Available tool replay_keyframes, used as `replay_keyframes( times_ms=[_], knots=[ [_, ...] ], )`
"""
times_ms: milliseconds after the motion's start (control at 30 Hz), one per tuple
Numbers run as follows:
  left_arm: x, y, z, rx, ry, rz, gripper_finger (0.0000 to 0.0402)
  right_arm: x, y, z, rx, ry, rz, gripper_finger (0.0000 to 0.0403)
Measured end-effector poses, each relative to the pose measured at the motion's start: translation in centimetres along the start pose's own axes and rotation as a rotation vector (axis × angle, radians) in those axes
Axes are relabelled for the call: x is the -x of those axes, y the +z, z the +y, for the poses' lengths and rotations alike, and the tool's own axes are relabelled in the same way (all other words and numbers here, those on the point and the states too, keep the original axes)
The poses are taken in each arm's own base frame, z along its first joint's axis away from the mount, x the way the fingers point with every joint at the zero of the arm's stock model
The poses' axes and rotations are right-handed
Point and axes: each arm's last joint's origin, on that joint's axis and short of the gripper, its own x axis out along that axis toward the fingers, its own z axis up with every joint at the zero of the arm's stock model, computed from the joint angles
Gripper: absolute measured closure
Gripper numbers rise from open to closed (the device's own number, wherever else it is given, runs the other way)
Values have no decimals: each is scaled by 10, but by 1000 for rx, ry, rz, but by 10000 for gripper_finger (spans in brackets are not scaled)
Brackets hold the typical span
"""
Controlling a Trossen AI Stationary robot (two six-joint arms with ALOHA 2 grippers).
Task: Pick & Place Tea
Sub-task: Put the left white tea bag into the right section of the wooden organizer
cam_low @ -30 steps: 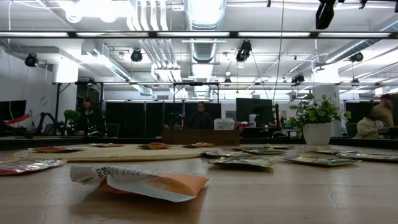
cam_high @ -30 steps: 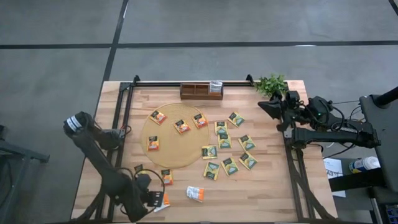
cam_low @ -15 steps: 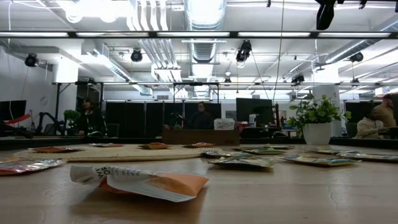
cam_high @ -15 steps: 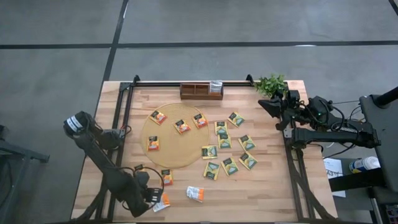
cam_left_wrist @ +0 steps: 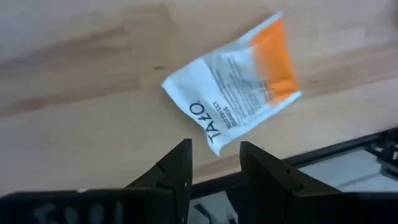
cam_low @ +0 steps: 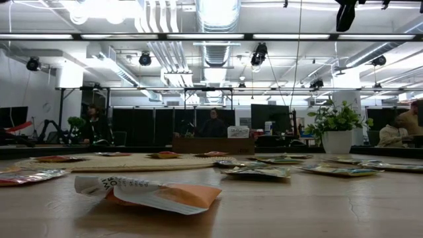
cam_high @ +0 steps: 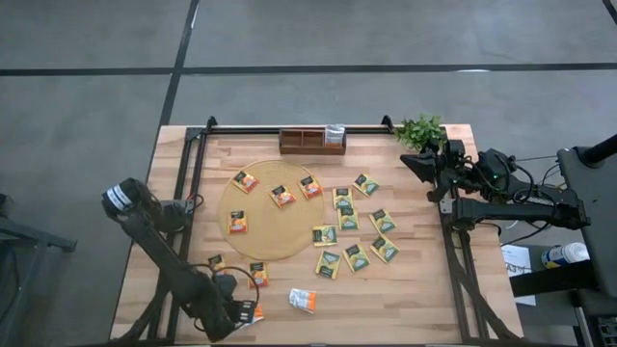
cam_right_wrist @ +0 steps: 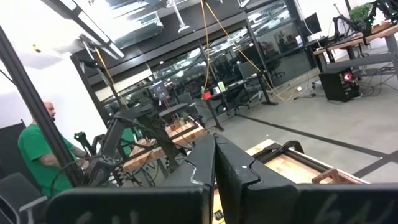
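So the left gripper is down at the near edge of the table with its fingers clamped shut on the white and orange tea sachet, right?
Not quite. The left gripper is at the near edge of the table, but its fingers are open and hold nothing. The left wrist view shows the white and orange tea sachet lying flat on the wood just ahead of the fingertips, untouched.

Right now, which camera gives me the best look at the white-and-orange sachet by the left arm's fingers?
The left wrist view: the white-and-orange sachet fills it, print readable, just beyond the open left gripper. The high view shows only a sliver beside the arm. The low and right wrist views miss it.
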Motion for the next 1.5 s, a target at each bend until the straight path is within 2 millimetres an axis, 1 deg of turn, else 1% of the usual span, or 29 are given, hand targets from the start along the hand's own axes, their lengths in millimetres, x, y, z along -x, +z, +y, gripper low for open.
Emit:
replay_keyframes(
  times_ms=[100,200,300,500,833,900,967,1100,1133,1233,1367,1500],
  knots=[
    [-16,-2,0,-2,53,-3,274,0,0,0,-1,1,0,394],
    [-24,-6,-3,-4,79,1,274,0,0,0,-1,2,0,394],
    [-25,-10,-8,1,70,6,274,0,0,0,-1,2,0,394],
    [-29,-6,-16,17,49,-20,274,0,0,0,4,0,1,394],
    [-33,5,-18,36,76,-62,278,0,0,0,7,0,1,394],
    [-33,6,-19,34,80,-61,289,0,0,0,7,-1,1,394],
    [-34,6,-19,32,84,-63,311,0,0,0,7,-1,2,394],
    [-34,7,-19,17,92,-59,379,0,0,0,7,-2,4,394],
    [-34,7,-19,14,92,-58,390,0,0,0,7,-2,4,394],
    [-34,7,-19,-12,94,-54,399,0,-1,0,7,-3,5,394],
    [-31,3,-22,-66,84,-40,401,0,-1,0,7,-3,5,394],
    [-20,-2,-27,-140,88,-41,401,0,-1,0,-3,-3,5,394]
  ],
)
